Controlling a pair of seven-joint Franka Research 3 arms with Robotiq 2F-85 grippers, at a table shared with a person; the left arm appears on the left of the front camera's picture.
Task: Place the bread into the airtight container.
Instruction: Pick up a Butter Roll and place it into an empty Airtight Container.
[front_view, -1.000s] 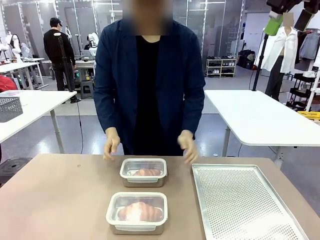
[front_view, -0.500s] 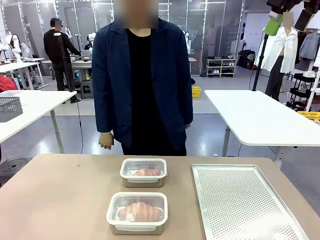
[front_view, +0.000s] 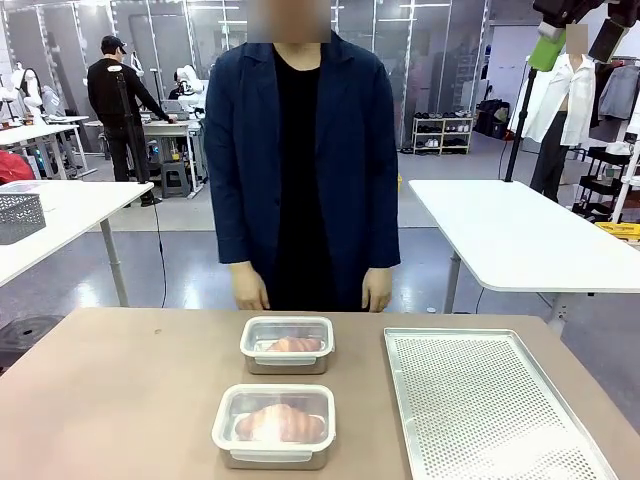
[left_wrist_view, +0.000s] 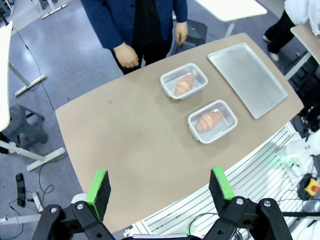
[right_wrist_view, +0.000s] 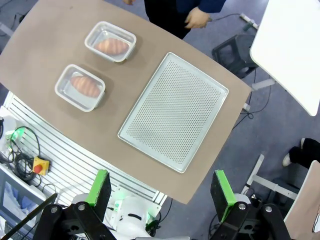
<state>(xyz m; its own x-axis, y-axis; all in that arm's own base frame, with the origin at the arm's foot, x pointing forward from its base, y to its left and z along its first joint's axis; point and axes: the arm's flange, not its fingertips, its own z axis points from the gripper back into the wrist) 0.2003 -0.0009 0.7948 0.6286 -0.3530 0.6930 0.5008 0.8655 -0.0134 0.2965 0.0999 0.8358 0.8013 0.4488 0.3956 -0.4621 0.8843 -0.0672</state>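
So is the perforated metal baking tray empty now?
Empty. The perforated metal baking tray lies bare on the brown table; both breads sit inside the clear containers, near and far.

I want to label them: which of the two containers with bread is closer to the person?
The far container, nearest the person's hands; the other container sits toward the robot's side.

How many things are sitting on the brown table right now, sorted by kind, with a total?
Clear containers: 2, the near container and the far container
Croissants: 2, the near croissant and the far croissant, one in each container
Perforated metal trays: 1, the tray
Total: 5
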